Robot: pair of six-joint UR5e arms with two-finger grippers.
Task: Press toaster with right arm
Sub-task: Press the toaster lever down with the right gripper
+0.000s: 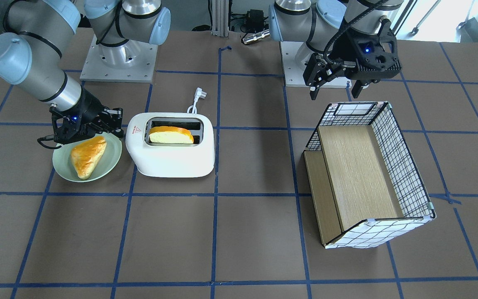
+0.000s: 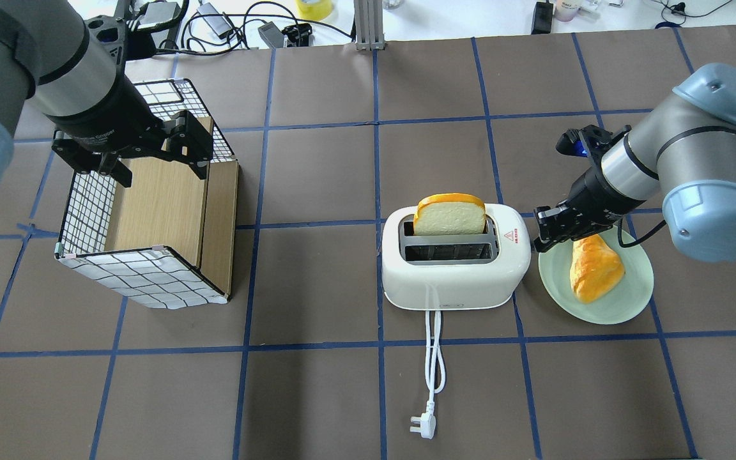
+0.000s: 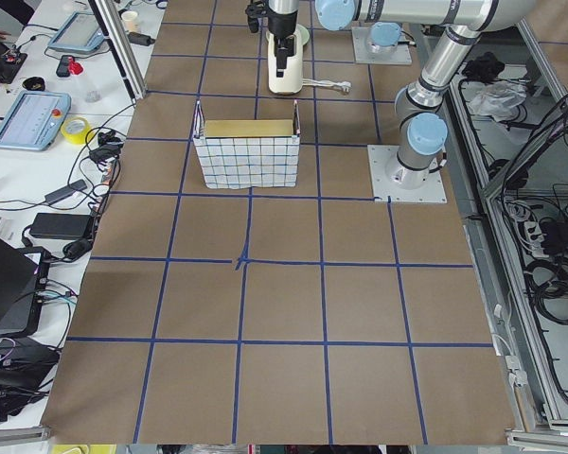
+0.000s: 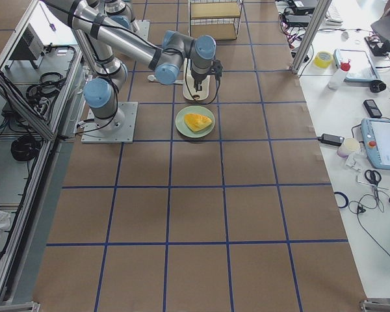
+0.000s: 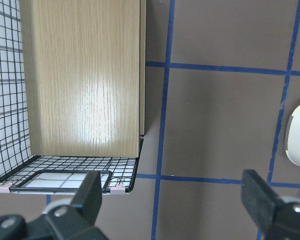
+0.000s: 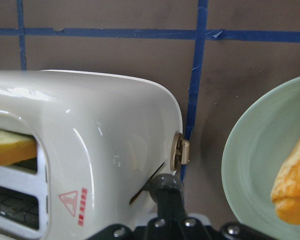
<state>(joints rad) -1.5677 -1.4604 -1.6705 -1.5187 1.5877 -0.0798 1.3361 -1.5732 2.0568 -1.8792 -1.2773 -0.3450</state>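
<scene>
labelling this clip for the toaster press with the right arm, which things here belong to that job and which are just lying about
In the job: toaster, right gripper at its end, bread slice in its slot.

Lying about: green plate, pastry on it, checkered wire-and-wood box, open left gripper above the box.

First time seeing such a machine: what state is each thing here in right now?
toaster: unplugged, one slot filled, bread slice sticking up
plate: holding a pastry
box: on its side, empty
left tool: open
right tool: shut, at toaster's end
</scene>
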